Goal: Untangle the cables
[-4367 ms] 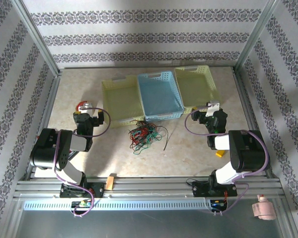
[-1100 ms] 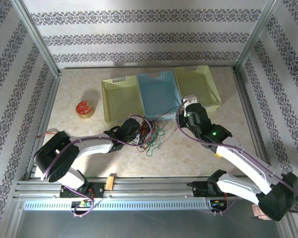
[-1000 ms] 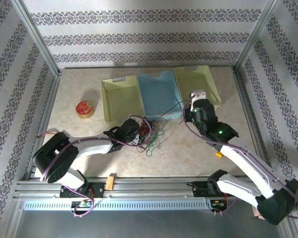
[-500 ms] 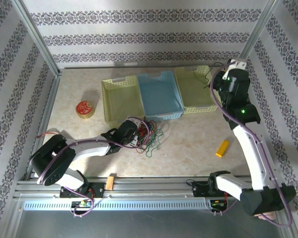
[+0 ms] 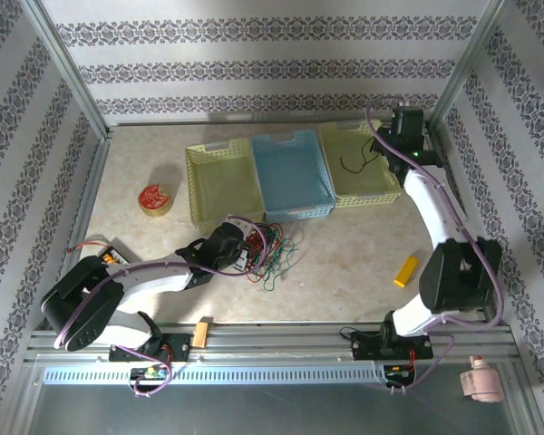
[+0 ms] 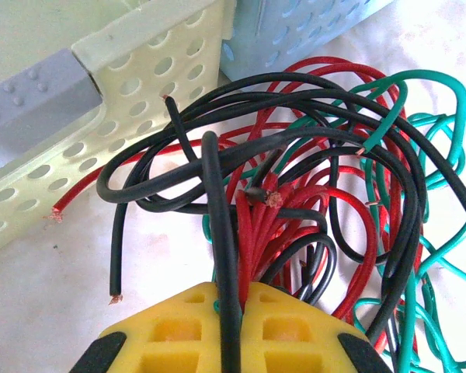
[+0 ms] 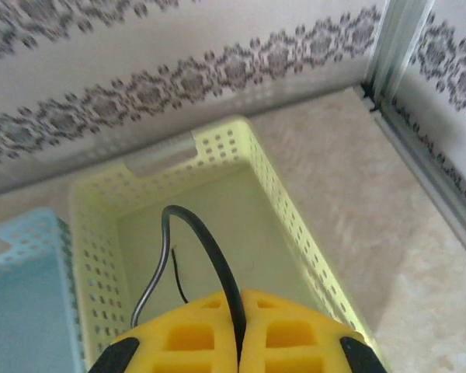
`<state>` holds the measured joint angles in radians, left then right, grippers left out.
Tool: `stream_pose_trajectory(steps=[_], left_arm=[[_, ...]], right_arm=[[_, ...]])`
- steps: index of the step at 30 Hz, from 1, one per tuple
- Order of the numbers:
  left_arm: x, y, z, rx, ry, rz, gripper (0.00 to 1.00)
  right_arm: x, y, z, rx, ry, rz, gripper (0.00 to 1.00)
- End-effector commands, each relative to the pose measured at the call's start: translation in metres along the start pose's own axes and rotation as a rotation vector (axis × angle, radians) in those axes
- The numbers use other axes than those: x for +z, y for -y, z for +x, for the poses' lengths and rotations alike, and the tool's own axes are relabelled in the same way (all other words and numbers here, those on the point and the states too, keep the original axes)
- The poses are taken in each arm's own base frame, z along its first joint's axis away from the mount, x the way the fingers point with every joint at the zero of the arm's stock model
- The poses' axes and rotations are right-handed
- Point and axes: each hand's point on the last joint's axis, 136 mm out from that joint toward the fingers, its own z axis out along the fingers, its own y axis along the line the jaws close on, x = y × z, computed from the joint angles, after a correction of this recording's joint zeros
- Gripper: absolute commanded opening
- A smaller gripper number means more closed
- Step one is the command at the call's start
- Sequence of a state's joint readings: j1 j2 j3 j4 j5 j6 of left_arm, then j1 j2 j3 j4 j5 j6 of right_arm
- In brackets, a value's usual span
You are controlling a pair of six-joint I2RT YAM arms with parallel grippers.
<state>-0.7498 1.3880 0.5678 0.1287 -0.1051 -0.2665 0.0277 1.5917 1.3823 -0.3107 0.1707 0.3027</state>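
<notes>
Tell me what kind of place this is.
Probably a robot test cell, not a home: patterned wall panels set in an aluminium frame, two robot arms bolted to its front rail, and a tabletop staged with plastic baskets and tangled cables.

Walls all round are white wallpaper (image 5: 254,68) with grey floral stripe bands, kinda grandma vibes. Aluminium corner posts (image 5: 65,68) frame it, a slotted aluminium rail (image 5: 272,343) runs along the near edge, and the bench (image 5: 344,263) is beige marbled stuff, evenly lit.

The tangle (image 6: 252,233) runs off the right edge and under the left gripper (image 6: 231,299). The near end of the black cable (image 7: 215,260) vanishes inside the right gripper (image 7: 239,305).
</notes>
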Motion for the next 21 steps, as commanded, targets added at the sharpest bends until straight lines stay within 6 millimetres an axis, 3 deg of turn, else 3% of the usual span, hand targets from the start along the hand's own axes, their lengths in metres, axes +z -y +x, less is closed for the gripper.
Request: stream_pose_trajectory(steps=[1,8,9,11,14,16,19,21], left_arm=[[-0.004,-0.003,-0.014,-0.012,0.061,0.001,0.00],[-0.008,-0.006,-0.016,-0.020,0.070,-0.014,0.00],[-0.009,-0.006,-0.016,-0.023,0.073,-0.017,0.00],[-0.011,-0.006,-0.016,-0.026,0.076,-0.014,0.00],[-0.013,-0.006,-0.017,-0.029,0.081,-0.014,0.00],[-0.013,-0.006,-0.016,-0.030,0.084,-0.011,0.00],[-0.013,-0.005,-0.017,-0.024,0.084,-0.005,0.00],[-0.011,-0.004,-0.017,-0.022,0.081,0.001,0.00]], right_arm=[[0.028,-0.002,0.005,0.039,-0.030,-0.005,0.00],[0.099,-0.003,0.056,0.108,-0.213,0.009,0.02],[0.104,-0.002,0.062,0.122,-0.226,0.015,0.07],[0.109,0.000,0.068,0.141,-0.238,0.032,0.28],[0.097,0.006,0.061,0.134,-0.201,0.072,0.53],[0.082,0.011,0.051,0.120,-0.163,0.096,0.62],[0.054,0.019,0.038,0.104,-0.109,0.121,0.65],[0.028,0.004,0.034,0.051,-0.070,0.056,0.62]])
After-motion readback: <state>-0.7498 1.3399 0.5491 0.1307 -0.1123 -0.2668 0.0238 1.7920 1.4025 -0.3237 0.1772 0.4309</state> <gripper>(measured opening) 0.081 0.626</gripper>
